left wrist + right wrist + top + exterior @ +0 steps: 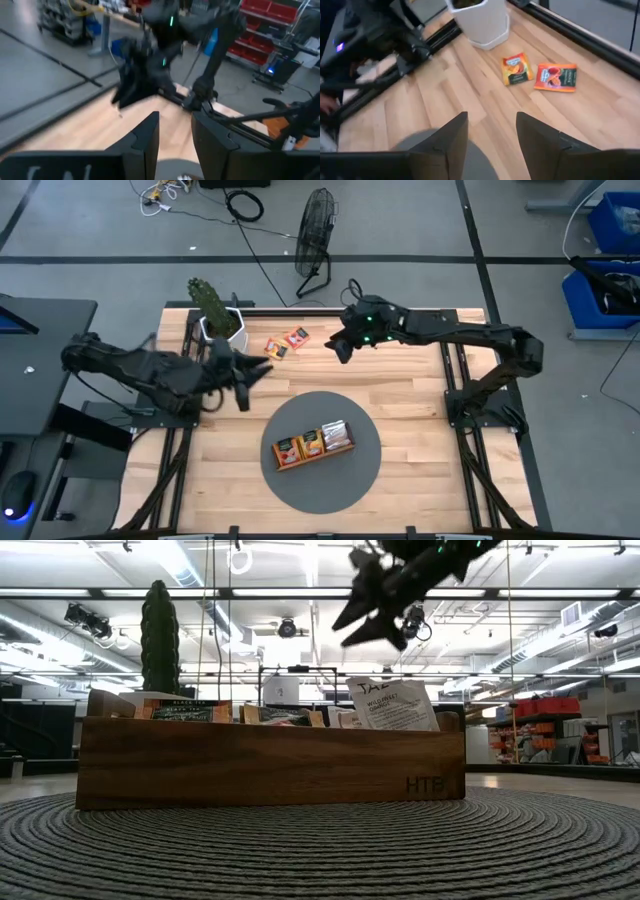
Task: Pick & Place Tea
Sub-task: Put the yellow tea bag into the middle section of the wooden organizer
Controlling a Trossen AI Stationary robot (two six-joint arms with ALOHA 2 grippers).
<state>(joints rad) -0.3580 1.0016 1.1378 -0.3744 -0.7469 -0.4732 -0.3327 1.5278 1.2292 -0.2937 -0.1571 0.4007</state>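
A round grey woven mat (300, 485) lay on the wooden table (420, 395), a brown wooden divided tray (270, 765) sat on the mat, a cactus in a white pot (215, 315) stood at the table's far edge, a black floor fan (315, 240) stood beyond.

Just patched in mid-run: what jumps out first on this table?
The wooden tray of tea sachets sits on the round grey mat at the table's middle. Two loose sachets lie on bare wood beside the white cactus pot, apart from each other. The right claw hangs open above the table near them; the left claw is by the pot, empty.
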